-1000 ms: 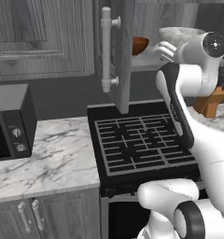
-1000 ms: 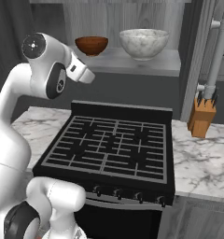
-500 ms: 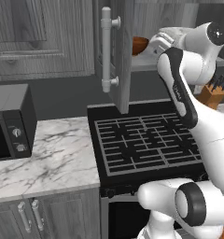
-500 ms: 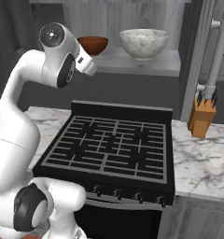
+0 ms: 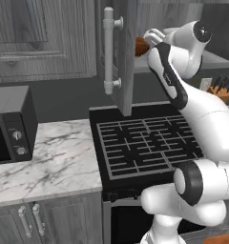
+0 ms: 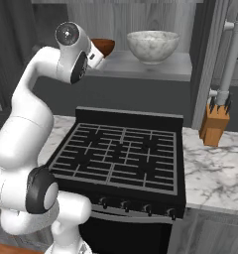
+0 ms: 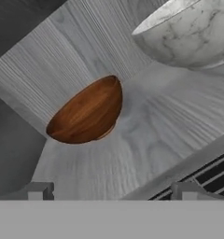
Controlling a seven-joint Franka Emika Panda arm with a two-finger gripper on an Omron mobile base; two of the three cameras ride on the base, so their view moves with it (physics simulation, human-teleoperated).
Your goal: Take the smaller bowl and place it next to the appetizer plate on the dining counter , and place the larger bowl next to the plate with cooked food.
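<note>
The smaller bowl [image 7: 88, 112], glossy reddish-brown wood, sits on the open cabinet's grey shelf [image 6: 155, 69] above the stove. The larger bowl [image 6: 153, 45], grey-white and speckled, stands on the same shelf just to its right. My gripper [image 7: 112, 190] is open and held level with the shelf, a short way in front of the smaller bowl [image 6: 105, 46] and apart from it. Nothing is between its fingertips [image 7: 39, 190]. In the left base view the hand partly covers the smaller bowl [image 5: 141, 46]. The dining counter and both plates are out of view.
The open cabinet door [image 5: 119, 52] hangs just left of the hand, and a second door [image 6: 232, 49] stands on the right. Below lies the black stove [image 6: 116, 158]. A knife block [image 6: 213, 124] is on the right counter and a microwave [image 5: 6, 124] on the left.
The arm has risen and swung the hand closer to the smaller bowl on the shelf. The jaws stayed open. Both bowls have not moved.
</note>
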